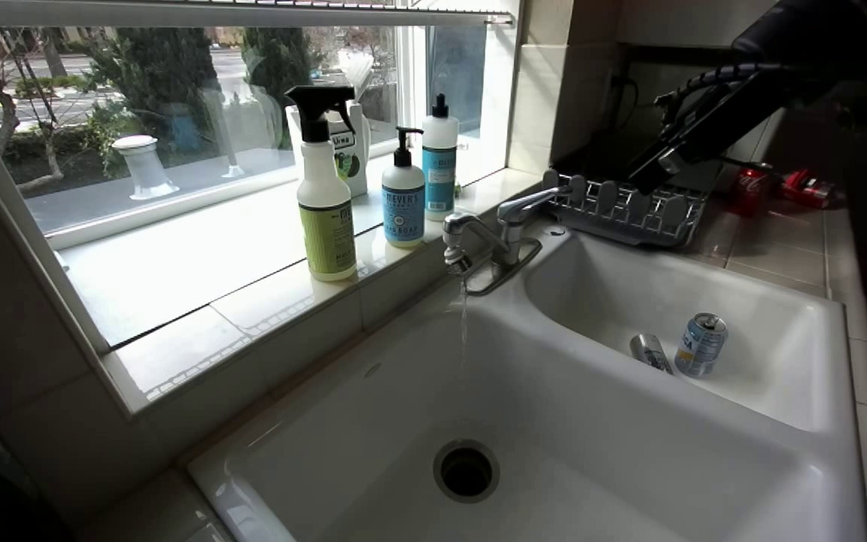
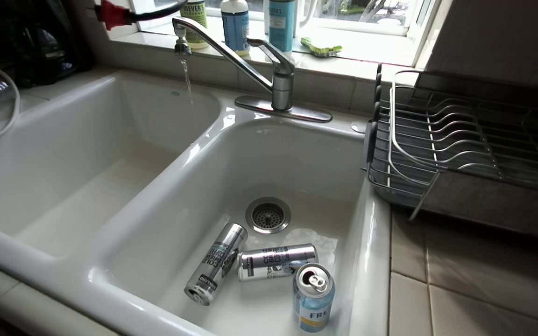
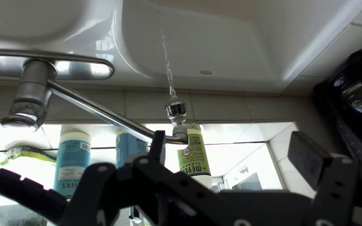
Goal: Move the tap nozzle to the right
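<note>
Locate slim, tubular chrome tap nozzle (image 2: 231, 55), extended over glossy white basin (image 1: 373, 436) with dark, round drain (image 1: 466, 472) and running clear, twisted water stream (image 3: 171, 82). Note blocky, matte black fingers (image 3: 308, 158), spread wide apart. Farther out, note white, green-labelled plastic spray bottle (image 1: 328, 229).

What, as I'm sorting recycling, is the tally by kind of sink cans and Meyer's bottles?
Slim silver metal cans: 2
Light-blue metal can: 1
Green-labelled plastic spray bottle: 1
Blue-labelled plastic pump bottle: 1
Teal-labelled plastic bottle: 1
Total: 6

The tiled counter (image 2: 479, 303) carries a dish rack (image 2: 465, 158) and red can (image 1: 752, 188).
</note>
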Motion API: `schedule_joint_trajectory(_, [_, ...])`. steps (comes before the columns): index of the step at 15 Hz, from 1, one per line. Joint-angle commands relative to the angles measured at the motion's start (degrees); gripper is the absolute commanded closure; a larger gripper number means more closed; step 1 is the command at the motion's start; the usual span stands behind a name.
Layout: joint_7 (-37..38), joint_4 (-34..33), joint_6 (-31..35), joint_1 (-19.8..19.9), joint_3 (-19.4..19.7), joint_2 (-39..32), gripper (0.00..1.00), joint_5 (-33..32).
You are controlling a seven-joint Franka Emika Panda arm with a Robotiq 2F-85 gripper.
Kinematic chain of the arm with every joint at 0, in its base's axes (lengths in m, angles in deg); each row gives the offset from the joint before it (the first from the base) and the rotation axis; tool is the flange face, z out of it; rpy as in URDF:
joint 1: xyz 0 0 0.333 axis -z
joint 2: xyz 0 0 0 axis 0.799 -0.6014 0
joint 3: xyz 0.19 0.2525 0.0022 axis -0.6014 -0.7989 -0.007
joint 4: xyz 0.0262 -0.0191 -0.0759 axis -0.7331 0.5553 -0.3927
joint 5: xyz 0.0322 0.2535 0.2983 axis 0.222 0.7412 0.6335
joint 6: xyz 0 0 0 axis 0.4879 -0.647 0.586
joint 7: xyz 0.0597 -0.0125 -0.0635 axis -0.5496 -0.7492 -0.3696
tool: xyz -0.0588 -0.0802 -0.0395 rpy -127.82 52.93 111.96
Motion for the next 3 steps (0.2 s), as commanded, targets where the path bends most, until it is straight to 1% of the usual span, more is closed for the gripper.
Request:
schedule_joint_trajectory(1, [0.72,-0.09,-0.03,-0.76,0.65,0.03,0.0,-0.94])
schedule_joint_trajectory(3, [0.73,-0.09,-0.03,-0.76,0.65,0.03,0.0,-0.94])
